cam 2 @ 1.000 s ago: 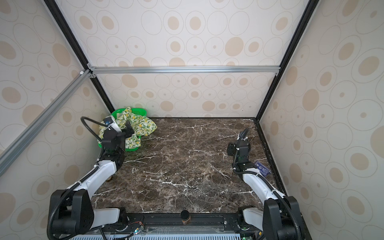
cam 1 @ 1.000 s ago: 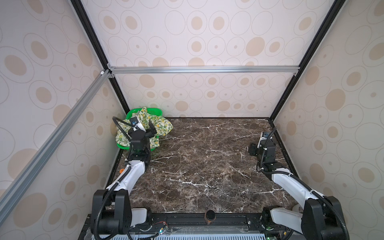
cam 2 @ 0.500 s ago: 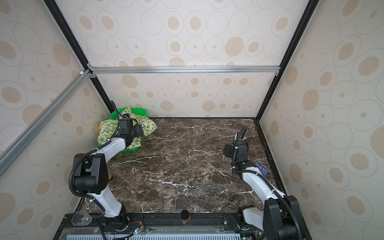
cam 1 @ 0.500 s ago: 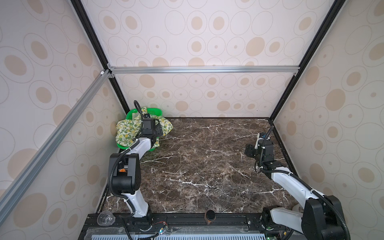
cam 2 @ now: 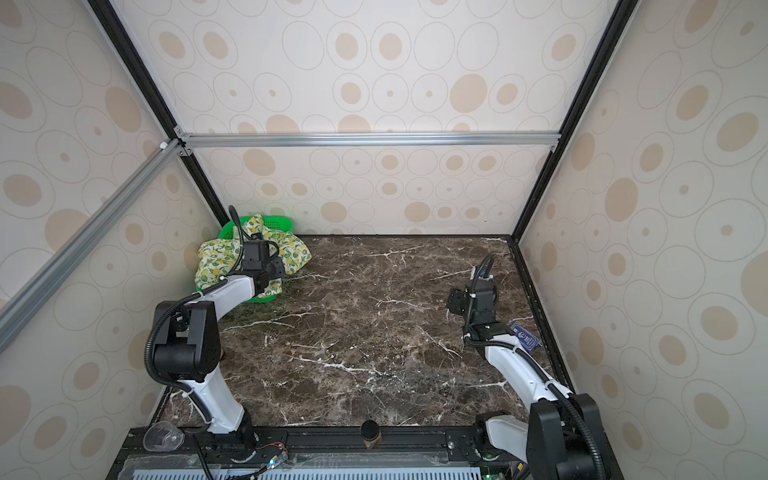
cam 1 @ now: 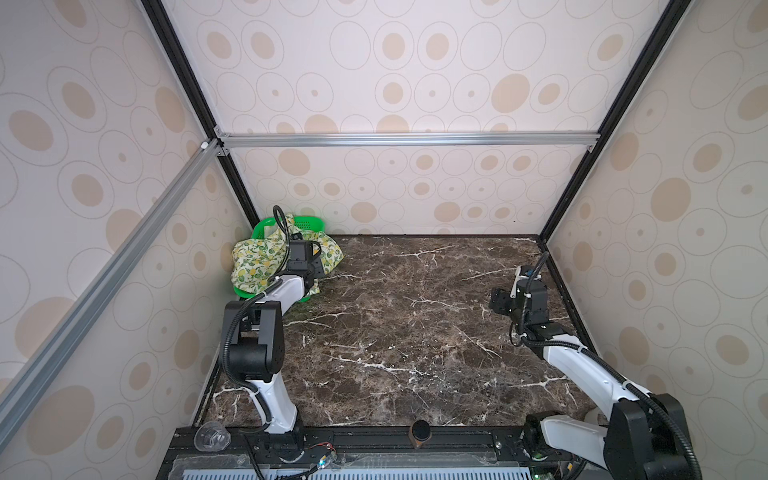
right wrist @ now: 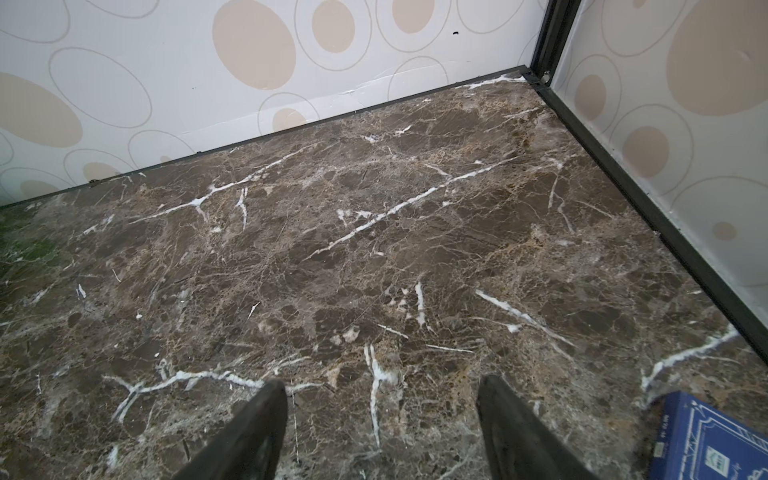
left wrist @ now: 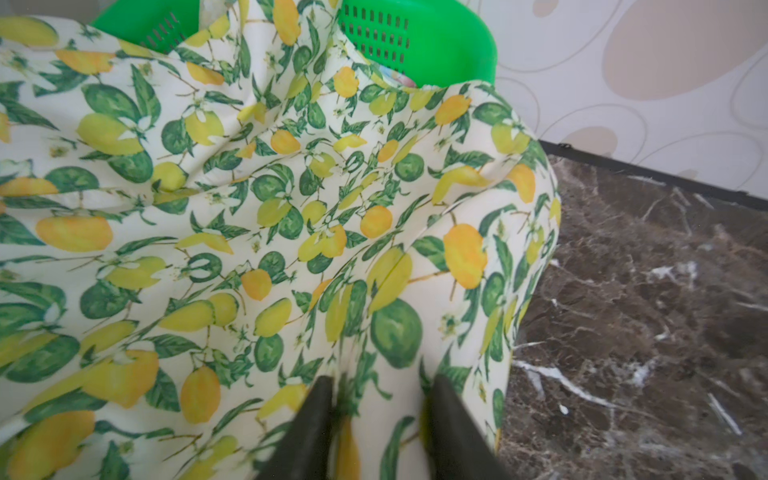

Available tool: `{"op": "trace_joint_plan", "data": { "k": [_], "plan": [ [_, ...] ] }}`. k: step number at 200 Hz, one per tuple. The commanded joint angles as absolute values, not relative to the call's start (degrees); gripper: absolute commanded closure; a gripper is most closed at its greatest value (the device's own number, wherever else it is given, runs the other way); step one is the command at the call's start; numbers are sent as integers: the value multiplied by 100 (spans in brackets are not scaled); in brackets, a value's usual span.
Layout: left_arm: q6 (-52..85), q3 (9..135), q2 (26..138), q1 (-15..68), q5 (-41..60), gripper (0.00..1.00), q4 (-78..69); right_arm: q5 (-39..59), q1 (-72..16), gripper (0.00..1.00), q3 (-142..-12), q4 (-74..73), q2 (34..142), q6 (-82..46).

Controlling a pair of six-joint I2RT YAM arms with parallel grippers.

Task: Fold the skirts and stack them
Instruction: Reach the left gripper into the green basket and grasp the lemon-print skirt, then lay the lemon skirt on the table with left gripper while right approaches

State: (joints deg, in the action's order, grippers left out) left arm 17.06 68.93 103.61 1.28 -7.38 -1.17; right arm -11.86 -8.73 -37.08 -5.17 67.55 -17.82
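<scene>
Between the left gripper's (left wrist: 380, 380) fingers: a bunched ridge of the lemon skirt (left wrist: 291, 216). The jaws are drawn in about halfway and cloth fills the gap. Reads as a pinch, firmness can't tell. The rest of the skirt fans out ahead of the gripper, draped over the green basket (left wrist: 449, 45) and hanging past its rim on the table (left wrist: 644, 311) side. A sliver of the pastel skirt (left wrist: 398, 78) shows inside the basket, beyond the gripper, under the lemon one.

Step, my read: pulling out the first skirt. Nothing is folded or stacked yet. The next move calls for a lift up and back, high enough that the hem clears the rim. Otherwise the light basket likely drags or tips. Then spread it flat on the marble.

Room: the basket sits in a corner, with the back wall ahead of the gripper and the side wall on its left, so no exit there. There's open marble on its right, out to the right gripper (right wrist: 382, 380), which hangs over the table, jaws wide, empty, well apart. Only a blue card (right wrist: 715, 436) lies beside that one, wall side.
</scene>
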Motion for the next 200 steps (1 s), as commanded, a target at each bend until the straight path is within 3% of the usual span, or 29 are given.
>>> {"op": "trace_joint_plan", "data": {
  "k": [1, 4, 56, 135, 200],
  "plan": [
    [1685, 6970, 10236, 109, -646, 96, -223, -1247, -914, 25, -3770, -484, 6733, -1908],
    [1699, 6962, 10198, 110, -631, 100, -239, -1241, -914, 25, -3771, -476, 6726, -1909],
    [1506, 7260, 9198, 319, -483, 100, -180, -1215, -918, 25, -3777, -370, 6547, -1898],
    [615, 8866, 8440, 1069, -709, 100, 368, -998, -914, 25, -3814, -348, 6388, -2057],
    [-563, 9313, 8825, 2895, -276, 100, 139, -914, -924, 25, -3798, -309, 6140, -2171]
  ]
}}
